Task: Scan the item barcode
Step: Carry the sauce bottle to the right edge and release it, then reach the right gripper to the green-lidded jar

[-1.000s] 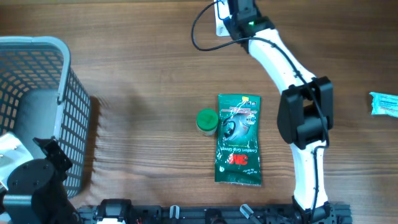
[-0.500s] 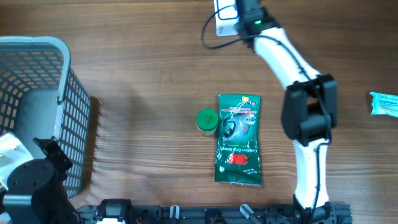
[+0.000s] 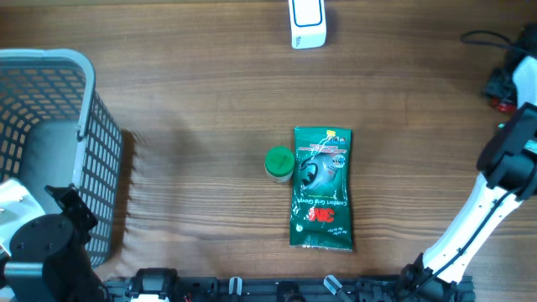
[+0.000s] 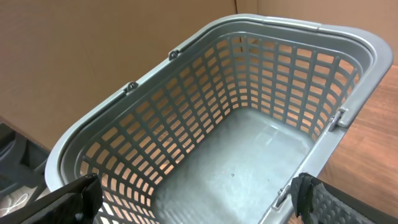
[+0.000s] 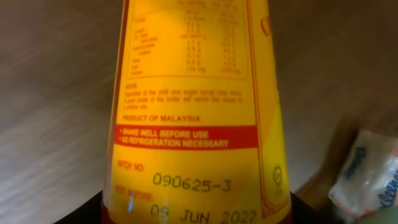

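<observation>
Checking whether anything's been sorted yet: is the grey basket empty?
Empty: the basket shows only bare grey floor in the left wrist view, nothing inside.

The bottle fills the right wrist view, with its top and bottom cut off by the edges. Its upper label print is too blurred to read, and the date line is clipped at the bottom edge. Whether the right gripper grips it cannot be told: overhead, the gripper sits half outside the right edge. A white-and-blue packet is cut by the right edge, its lettering blurred. The scanner runs off the top edge and the basket off the left. The left gripper shows only its fingertips at the bottom corners. The fine print on the green pouch is too small to read.
</observation>
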### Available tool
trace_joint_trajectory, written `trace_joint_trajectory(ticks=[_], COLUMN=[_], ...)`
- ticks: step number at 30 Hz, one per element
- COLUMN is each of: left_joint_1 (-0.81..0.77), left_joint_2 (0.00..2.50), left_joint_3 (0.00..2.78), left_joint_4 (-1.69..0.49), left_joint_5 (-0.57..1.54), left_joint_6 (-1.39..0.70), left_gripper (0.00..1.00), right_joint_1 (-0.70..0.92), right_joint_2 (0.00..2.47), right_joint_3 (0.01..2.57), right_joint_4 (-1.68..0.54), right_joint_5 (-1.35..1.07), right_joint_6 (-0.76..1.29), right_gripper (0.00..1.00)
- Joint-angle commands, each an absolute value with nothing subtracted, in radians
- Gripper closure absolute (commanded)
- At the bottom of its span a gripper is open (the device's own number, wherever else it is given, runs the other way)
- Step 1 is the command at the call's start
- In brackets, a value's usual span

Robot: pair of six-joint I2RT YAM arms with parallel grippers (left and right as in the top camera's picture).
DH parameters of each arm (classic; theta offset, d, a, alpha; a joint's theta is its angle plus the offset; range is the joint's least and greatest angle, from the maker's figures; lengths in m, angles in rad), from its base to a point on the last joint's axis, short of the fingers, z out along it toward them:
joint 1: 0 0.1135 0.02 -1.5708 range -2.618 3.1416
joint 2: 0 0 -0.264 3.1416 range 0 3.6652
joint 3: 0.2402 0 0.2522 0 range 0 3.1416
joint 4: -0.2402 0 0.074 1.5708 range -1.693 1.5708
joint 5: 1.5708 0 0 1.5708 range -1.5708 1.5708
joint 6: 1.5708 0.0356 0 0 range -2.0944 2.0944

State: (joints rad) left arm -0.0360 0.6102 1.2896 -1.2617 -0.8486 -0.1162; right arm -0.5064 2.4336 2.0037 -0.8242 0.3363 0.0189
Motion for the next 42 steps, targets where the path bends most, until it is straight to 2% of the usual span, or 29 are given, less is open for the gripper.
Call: trace_joint_trajectory(ticks=[1, 2, 5, 8, 10, 13, 16, 17, 20, 23, 25, 28, 31, 39, 42], left_joint_1=[-0.028, -0.028, -0.028, -0.028, -0.028, -0.028, -0.028, -0.028, -0.028, -0.028, -0.028, -0.028, -0.028, -0.028, -0.028], left_joint_2=[0.61, 0.61, 0.61, 0.61, 0.61, 0.61, 0.61, 0.61, 0.61, 0.61, 0.61, 0.61, 0.61, 0.61, 0.61], left_joint_3=[1.295, 1.295, 1.295, 1.295, 1.295, 1.295, 1.295, 1.295, 1.295, 1.295, 1.295, 1.295, 1.295, 1.295, 1.295], left_joint_4=[-1.258, -1.258, -1.258, -1.258, -1.258, -1.258, -1.258, -1.258, -1.258, -1.258, -1.258, -1.258, -1.258, -1.258, -1.258], left_joint_5=[-0.86, -0.861, -0.861, -0.861, -0.86, -0.861, -0.861, -0.86, -0.861, -0.861, -0.86, -0.861, -0.861, -0.86, -0.861], left_joint_6=[-0.109, -0.109, -0.109, -0.109, -0.109, -0.109, -0.109, -0.109, -0.109, -0.109, -0.109, -0.109, -0.109, -0.109, -0.109], left_gripper=[0.0, 0.0, 0.0, 0.0, 0.0, 0.0, 0.0, 0.0, 0.0, 0.0, 0.0, 0.0, 0.0, 0.0, 0.0], right_joint_1=[-0.574, -0.583, -0.581, -0.522, -0.442, -0.283, -0.092, -0.014, 0.177, 0.335, 0.436, 0.491, 0.523, 0.659, 0.671], right_joint_2=[2.431, 2.401, 2.225, 1.989, 1.827, 1.621, 1.497, 1.488, 1.52, 1.588, 1.682, 1.82, 1.942, 2.02, 2.036], right_joint_3=[2.035, 2.051, 2.079, 2.079, 2.079, 2.078, 2.078, 2.078, 2.009, 1.854, 1.688, 1.568, 1.541, 1.539, 1.539], right_joint_4=[-0.885, -0.905, -0.943, -0.989, -1.005, -1.057, -1.225, -1.34, -1.541, -1.514, -1.345, -1.276, -1.195, -1.1, -1.097], right_joint_5=[0.278, 0.263, 0.253, 0.058, -0.052, -0.057, -0.058, -0.057, -0.076, -0.187, -0.357, -0.489, -0.489, -0.362, -0.258], right_joint_6=[0.168, 0.201, 0.32, 0.397, 0.397, 0.47, 0.819, 0.979, 1.285, 1.428, 1.442, 1.478, 1.497, 1.652, 1.654], right_gripper=[0.08, 0.0, 0.0, 0.0, 0.0, 0.0, 0.0, 0.0, 0.0, 0.0, 0.01, 0.0, 0.0, 0.0, 0.12])
